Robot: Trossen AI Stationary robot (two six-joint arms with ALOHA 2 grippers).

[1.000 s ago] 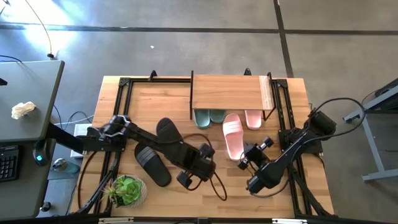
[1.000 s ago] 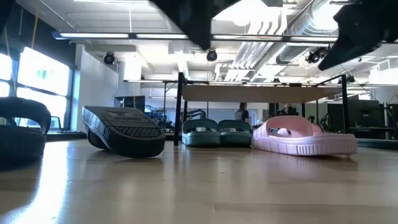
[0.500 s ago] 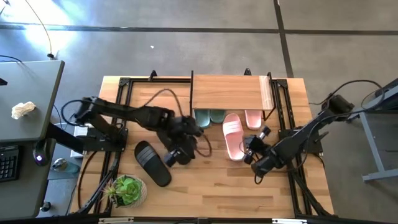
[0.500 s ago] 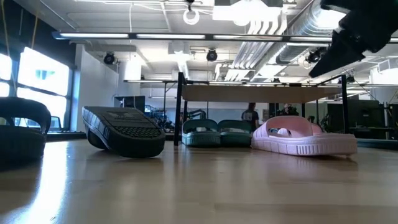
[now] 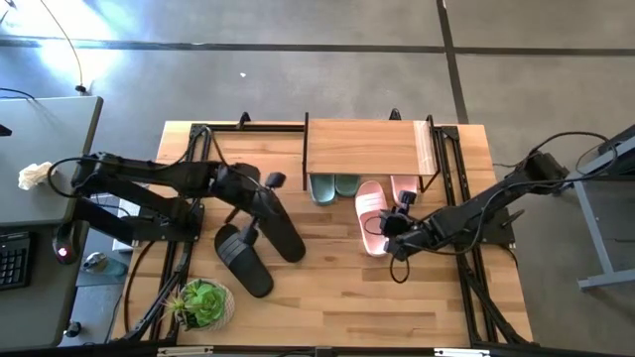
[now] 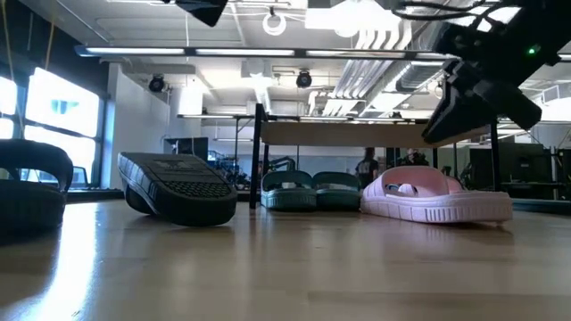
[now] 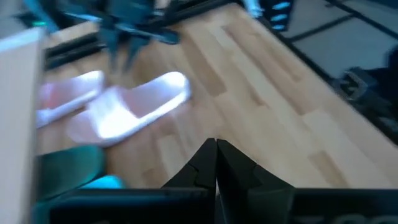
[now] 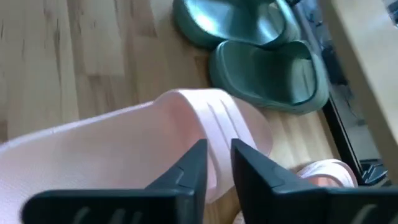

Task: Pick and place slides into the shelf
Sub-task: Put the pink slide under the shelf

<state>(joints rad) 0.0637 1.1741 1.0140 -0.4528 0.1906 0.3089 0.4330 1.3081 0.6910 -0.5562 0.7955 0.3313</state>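
Standing at the far middle of the table [image 5: 446, 307], the shelf [image 5: 365, 147] already has the green pair [image 5: 334, 185] tucked under its left half and one pink slide [image 5: 404, 188] under its right half. The other pink slide [image 5: 371, 218] lies just in front of the gap between them, its long axis running near to far, toe toward the shelf, so a push or lift straight away from the near edge looks like what would seat it.

The right gripper [image 5: 394, 231] hangs right above this slide's near end, far closer than the left arm; in the right wrist view its fingers [image 8: 189, 167] stand slightly apart over the pink strap, clamped on nothing.

The left gripper [image 5: 260, 190] is well to the left, fingers pressed together and empty, above the two black slides [image 5: 260, 242] on the left part of the table.
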